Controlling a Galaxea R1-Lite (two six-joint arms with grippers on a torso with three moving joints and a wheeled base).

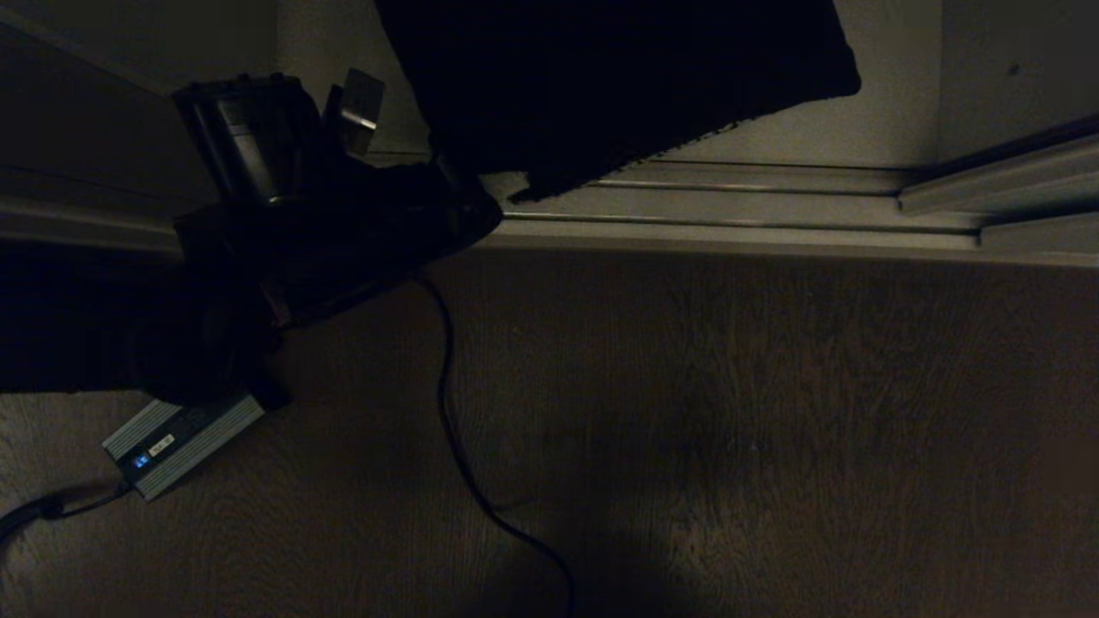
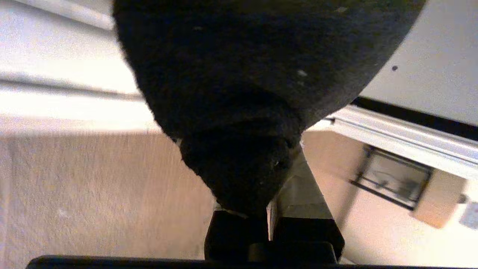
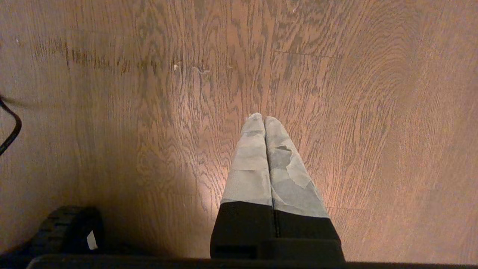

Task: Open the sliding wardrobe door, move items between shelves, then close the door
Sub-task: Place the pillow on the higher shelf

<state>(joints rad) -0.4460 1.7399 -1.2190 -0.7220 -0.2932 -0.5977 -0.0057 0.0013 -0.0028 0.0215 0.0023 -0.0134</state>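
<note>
While its fingers are pinched tight on one corner, the left gripper (image 2: 263,209) carries a black cushion (image 1: 601,77), whose dark plain back fills most of the left wrist view and hides the tips of the fingers (image 2: 298,194) from sight (only one pale pad shows beside the bunched fabric). From the head camera the cushion hangs tilted, off the ground, above the ribbed pale floor track (image 1: 738,206) at the wardrobe opening, its lower edge showing a faint patterned seam. To the right, the sliding wardrobe door (image 1: 1017,77) stands pushed aside, its slim pale frame (image 1: 996,193) meeting the track. Well apart from all this, the right gripper (image 3: 264,119) points down over the brown wood floor (image 3: 336,93) with its two grey taped fingers pressed flat together, holding nothing and touching nothing. On the floor under the left arm lies a grey power brick (image 1: 183,445) with a small blue light and a pale label whose print is too small to read; a black cable (image 1: 459,446) runs from under the arm across the boards toward the near edge of the head view. No brand or writing can be read anywhere.
</note>
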